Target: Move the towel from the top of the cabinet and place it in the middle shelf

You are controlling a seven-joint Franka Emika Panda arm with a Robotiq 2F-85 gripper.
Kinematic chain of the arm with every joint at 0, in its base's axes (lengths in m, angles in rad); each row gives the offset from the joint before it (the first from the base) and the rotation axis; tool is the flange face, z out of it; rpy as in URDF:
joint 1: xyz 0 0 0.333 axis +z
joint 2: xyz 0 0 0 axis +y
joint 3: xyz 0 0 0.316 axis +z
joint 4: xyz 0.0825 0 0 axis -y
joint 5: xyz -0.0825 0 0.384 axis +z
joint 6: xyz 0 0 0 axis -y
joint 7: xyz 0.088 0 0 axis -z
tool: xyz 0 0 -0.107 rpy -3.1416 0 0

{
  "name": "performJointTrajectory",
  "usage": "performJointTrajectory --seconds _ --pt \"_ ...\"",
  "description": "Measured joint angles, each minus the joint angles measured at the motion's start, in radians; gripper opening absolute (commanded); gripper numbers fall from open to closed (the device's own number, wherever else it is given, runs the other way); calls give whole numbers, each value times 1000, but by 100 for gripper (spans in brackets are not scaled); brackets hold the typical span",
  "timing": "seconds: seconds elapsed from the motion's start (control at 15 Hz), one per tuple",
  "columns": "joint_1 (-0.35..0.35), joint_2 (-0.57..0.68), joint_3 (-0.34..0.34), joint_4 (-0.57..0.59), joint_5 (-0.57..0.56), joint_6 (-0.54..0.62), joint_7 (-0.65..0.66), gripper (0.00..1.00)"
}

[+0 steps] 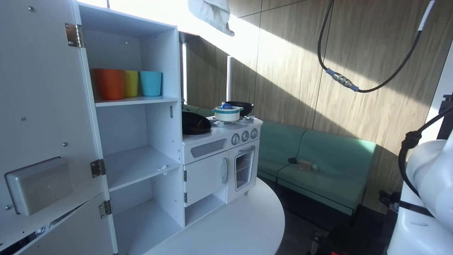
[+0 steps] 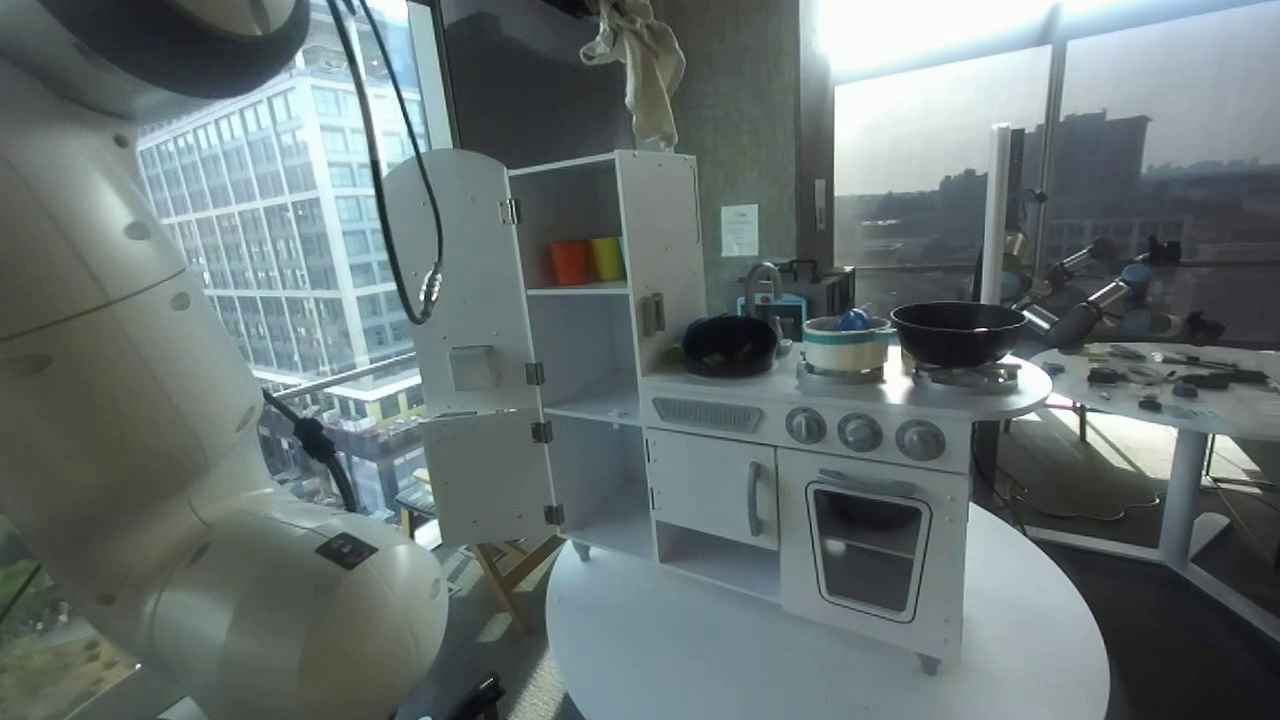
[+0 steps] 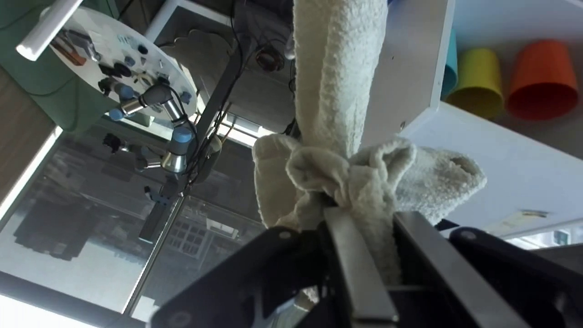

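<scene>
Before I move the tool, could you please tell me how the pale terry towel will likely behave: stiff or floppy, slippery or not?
The pale terry towel is probably floppy: it bunches at the tool and its free length hangs down. Its fuzzy pile suggests it should not slip easily. It may snag, since loose folds stick out beside the tool.

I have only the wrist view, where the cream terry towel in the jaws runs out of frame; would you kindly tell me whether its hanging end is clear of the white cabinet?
Observer: Yes; in an exterior view, a gap shows between the lower end of the cream terry towel and the tall white cabinet.
Operator: Thank you; how does the cabinet's white upper door stand, as it is outside my picture?
Observer: Both exterior views show it swung wide open, on the side away from the white toy stove.
</scene>
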Motion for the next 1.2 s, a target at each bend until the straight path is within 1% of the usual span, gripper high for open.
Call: performJointTrajectory --seconds 0.13,0.33,0.6,0.73,0.93,1.2 --pt "0 -92 -34 -112 26 -58 -66 9" --pt "-4 -227 -75 -291 56 -113 -177 8" --pt "-1 -372 -111 -545 67 -114 -368 8" --pt "14 -419 -130 -674 77 -103 -461 8" --pt "41 -456 -148 -846 86 -59 -592 8" --pt "80 -457 -148 -1017 87 65 -743 8"
